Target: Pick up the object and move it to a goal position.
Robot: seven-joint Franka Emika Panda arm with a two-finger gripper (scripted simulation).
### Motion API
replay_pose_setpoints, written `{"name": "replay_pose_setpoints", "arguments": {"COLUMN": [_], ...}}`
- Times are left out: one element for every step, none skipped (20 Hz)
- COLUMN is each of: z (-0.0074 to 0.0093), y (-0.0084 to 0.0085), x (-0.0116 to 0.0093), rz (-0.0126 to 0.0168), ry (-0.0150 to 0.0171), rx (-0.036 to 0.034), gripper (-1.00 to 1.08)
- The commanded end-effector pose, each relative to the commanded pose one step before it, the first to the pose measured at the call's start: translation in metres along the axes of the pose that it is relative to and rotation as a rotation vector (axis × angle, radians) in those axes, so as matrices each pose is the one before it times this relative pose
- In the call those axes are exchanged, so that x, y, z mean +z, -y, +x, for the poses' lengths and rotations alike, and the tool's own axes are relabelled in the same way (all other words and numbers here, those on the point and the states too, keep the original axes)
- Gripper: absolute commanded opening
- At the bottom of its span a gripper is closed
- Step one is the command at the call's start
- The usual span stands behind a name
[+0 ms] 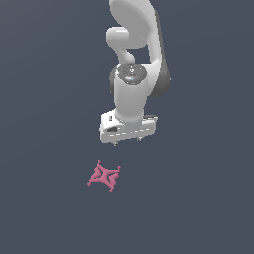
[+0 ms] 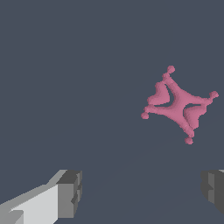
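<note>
Simulated test scene, featureless dark slate ground [image 1: 44, 208], flat rendered shading, white robot arm [image 1: 133, 94]

Background: uniform dark slate blue-grey surface [image 1: 44, 208], fills entire exterior view edge to edge. No visible seam btwn floor and any wall; cannot tell where one would end. Texture: flat, matte, no pattern or grain. Lighting: even, diffuse, no bright spots. Wrist view shows same surface [image 2: 65, 65], same colour, w/ faint, slightly darker diagonal band across lower part; soft edges, low contrast.
</note>
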State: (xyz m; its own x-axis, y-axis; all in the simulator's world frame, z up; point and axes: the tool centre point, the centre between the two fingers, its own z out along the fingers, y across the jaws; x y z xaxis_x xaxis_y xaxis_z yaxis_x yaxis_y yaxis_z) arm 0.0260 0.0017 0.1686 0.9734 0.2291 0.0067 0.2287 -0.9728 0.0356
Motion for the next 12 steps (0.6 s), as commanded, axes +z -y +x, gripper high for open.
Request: {"name": "replay_pose_setpoints", "arguments": {"z": [0.00510, 0.00195, 0.00186, 0.00177, 0.00167, 0.00158, 0.00148, 0.00138, 0.00128, 0.00118, 0.00107, 0.00096], "y": [-0.00545, -0.00235, -0.00241, -0.00246, -0.00252, -0.00257, -0.00262, -0.00266, -0.00270, -0.00273, -0.00277, -0.00281], "x": [0.00515, 0.00212, 0.00214, 0.00216, 0.00218, 0.00220, 0.00222, 0.00224, 0.00225, 0.00227, 0.00229, 0.00230], "rz": [-0.00043, -0.00004, 0.00003, 0.00010, 0.00017, 0.00023, 0.00030, 0.00036, 0.00041, 0.00047, 0.00052, 0.00056], "ry": [0.00193, 0.00067, 0.00065, 0.00062, 0.00058, 0.00054, 0.00050, 0.00046, 0.00041, 0.00036, 0.00031, 0.00026], "rx": [-0.05977, -0.02458, -0.02453, -0.02449, -0.02445, -0.02440, -0.02434, -0.02430, -0.02424, -0.02420, -0.02414, -0.02408], "gripper": [1.00, 1.00, 1.00, 1.00, 1.00, 1.00, 1.00, 1.00, 1.00, 1.00, 1.00, 1.00]}}
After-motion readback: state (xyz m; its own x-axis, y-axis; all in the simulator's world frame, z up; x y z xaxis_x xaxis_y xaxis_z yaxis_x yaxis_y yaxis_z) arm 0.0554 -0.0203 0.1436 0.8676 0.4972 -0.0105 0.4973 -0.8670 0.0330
